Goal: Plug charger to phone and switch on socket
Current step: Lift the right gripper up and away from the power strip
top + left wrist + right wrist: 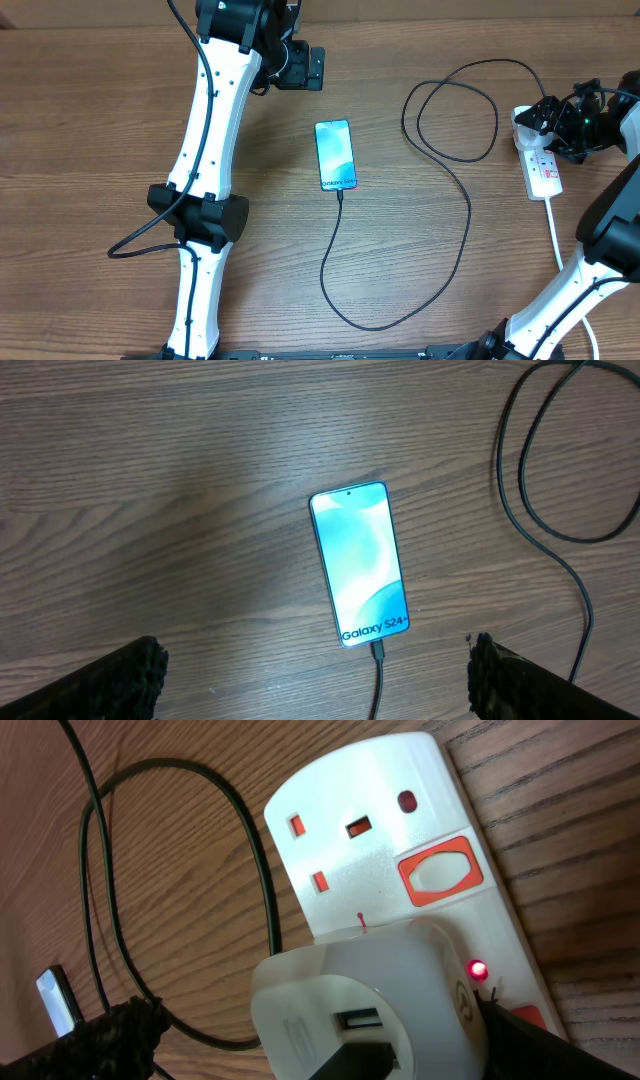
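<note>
The phone point(335, 153) lies face up mid-table with a lit blue-teal screen. In the left wrist view point(360, 565) the charger's black connector tip point(378, 653) sits in its bottom port. The thin black charger cable point(463, 235) loops right to the white socket point(543, 172). There its black plug point(350, 1060) sits in a white adapter point(370, 1005) on the strip point(380, 840). A red lamp point(478, 969) glows beside the adapter. My right gripper point(325, 1055) is open, straddling the adapter, one fingertip at the near red switch. My left gripper point(320, 680) is open, above the phone.
The second outlet and its red-framed switch point(437, 872) are free. The socket's thick white cord point(555, 240) runs toward the front edge at right. Both arms' white links stand over the table's left and right sides.
</note>
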`<state>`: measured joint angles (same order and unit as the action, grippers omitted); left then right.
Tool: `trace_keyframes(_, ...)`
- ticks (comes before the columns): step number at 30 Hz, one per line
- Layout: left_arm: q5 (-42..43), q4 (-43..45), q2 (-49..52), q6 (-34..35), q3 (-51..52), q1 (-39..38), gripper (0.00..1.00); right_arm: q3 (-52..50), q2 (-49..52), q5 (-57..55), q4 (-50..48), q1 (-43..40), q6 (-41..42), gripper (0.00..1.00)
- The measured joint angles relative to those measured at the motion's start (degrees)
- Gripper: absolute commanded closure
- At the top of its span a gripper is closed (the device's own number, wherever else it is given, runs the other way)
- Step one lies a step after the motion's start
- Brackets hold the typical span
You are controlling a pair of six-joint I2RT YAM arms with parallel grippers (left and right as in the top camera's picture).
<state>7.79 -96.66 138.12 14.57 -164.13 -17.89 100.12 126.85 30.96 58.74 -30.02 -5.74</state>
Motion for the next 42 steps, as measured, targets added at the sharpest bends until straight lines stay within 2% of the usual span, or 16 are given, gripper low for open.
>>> trace_keyframes(5, 0.0, 0.0, 0.0, 0.0, 0.0, 0.0, 0.0, 0.2, 0.0, -0.3, 0.5, 0.0, 0.0, 0.0)
trace_keyframes(10, 0.0, 0.0, 0.0, 0.0, 0.0, 0.0, 0.0, 1.7, 0.2, -0.8, 6.1, -0.9, 0.9, 0.0)
trace_keyframes(30, -0.1, 0.0, 0.0, 0.0, 0.0, 0.0, 0.0, 17.2, 0.7, -7.4, 19.3, -3.3, 1.3, 0.0)
trace_keyframes(42, -0.1, 0.0, 0.0, 0.0, 0.0, 0.0, 0.0, 17.7, 0.7, -10.8, 22.0, -3.3, 2.5, 0.0)
